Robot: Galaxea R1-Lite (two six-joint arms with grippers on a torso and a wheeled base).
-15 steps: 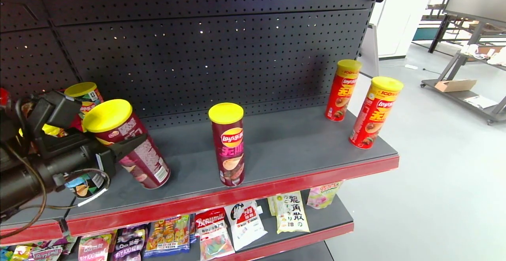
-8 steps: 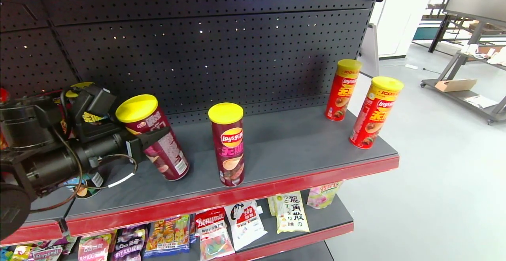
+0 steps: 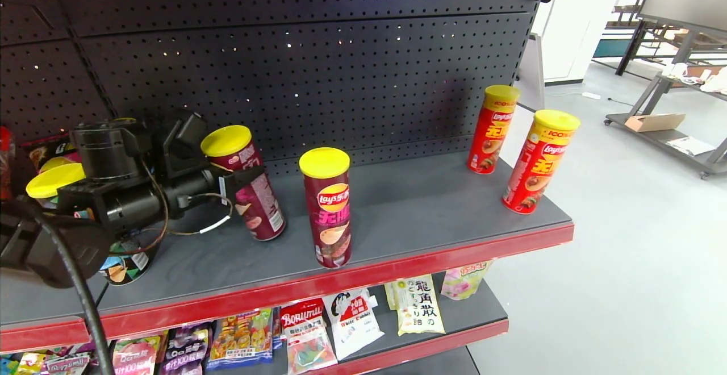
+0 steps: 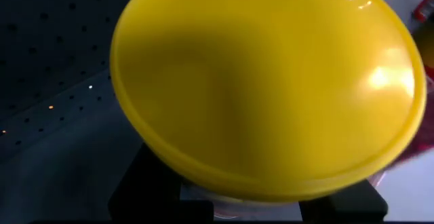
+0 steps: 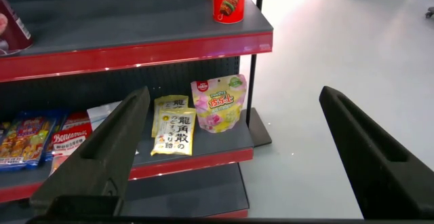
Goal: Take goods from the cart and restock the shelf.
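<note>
Left gripper (image 3: 245,177): we see its jaws clamped on the upper part of a maroon cardboard crisp tube with a yellow plastic lid (image 3: 254,204)
Held tube: tilted, lid leaning toward the left end of the dark grey shelf board with a red front edge (image 3: 409,216), base low over the board left of centre; we cannot tell whether it touches
Right gripper (image 5: 234,102): jaws wide apart, holding nothing
Second maroon tube (image 3: 330,216): upright near the front edge, just beside the held one
Two red tubes (image 3: 491,130): upright at the right end
</note>
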